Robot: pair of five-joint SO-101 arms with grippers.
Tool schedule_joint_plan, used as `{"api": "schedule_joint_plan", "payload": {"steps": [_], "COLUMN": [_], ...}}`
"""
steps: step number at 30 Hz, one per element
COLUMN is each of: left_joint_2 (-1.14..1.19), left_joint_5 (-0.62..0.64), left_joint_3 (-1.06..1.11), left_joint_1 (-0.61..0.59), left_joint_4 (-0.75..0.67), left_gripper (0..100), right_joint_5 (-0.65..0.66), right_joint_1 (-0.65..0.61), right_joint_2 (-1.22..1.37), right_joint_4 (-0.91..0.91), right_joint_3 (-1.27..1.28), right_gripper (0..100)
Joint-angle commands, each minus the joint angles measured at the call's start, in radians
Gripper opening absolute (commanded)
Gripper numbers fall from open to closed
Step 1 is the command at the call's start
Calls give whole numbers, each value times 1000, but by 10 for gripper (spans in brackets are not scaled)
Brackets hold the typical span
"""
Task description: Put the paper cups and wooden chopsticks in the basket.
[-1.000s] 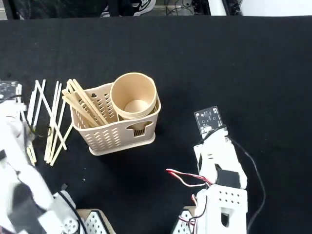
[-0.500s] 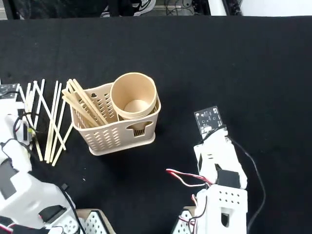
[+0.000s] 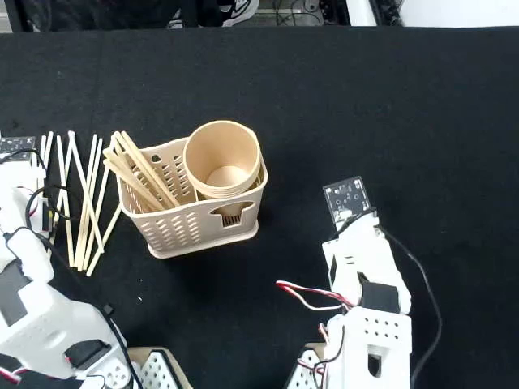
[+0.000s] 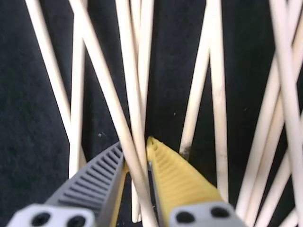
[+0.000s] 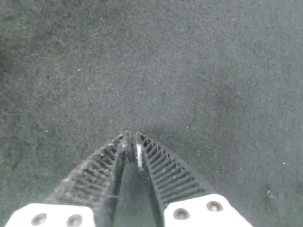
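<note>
While the left pincer (image 4: 136,144) clamps a chopstick (image 4: 103,80), the right pincer (image 5: 130,137) (empty) sits closed near one basket (image 3: 188,228).

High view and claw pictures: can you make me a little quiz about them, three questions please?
1. True or false: the paper cups sit inside the basket.
2. The left claw is at the loose chopsticks. Pick one: A it pinches one of them, B it holds a cup, C it is wide open.
3. Fill the gap: the right claw is shut over the bare black ____.
Key: 1 true; 2 A; 3 table.
</note>
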Motion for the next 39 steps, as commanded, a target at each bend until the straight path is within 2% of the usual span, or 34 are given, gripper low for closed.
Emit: {"api": "schedule_joint_plan", "payload": {"steps": [1, 7, 10, 15, 22, 30, 34, 39], "left_joint_2": [-72, -433, -660, -985, -1355, -1711, -1789, -1823], "left_joint_5": [-2, 18, 54, 167, 325, 430, 471, 539], "left_joint_3": [31, 348, 499, 579, 582, 674, 748, 923], "left_joint_1": [-8, 15, 41, 82, 180, 329, 400, 403], "left_joint_4": [-29, -239, -296, -236, -57, -51, -212, -482], "left_gripper": [29, 29, 29, 29, 29, 29, 29, 29], "right_joint_5": [8, 8, 8, 8, 8, 8, 8, 8], "right_joint_1": [6, 6, 6, 8, 9, 9, 9, 11], "right_joint_2": [-13, -13, -13, -13, -13, -13, -13, -13], "right_joint_4": [-15, -17, -17, -17, -15, -14, -12, -12], "right_joint_3": [-2, -2, -2, -2, -2, -4, -4, -4], "right_gripper": [15, 15, 15, 15, 15, 15, 15, 15]}}
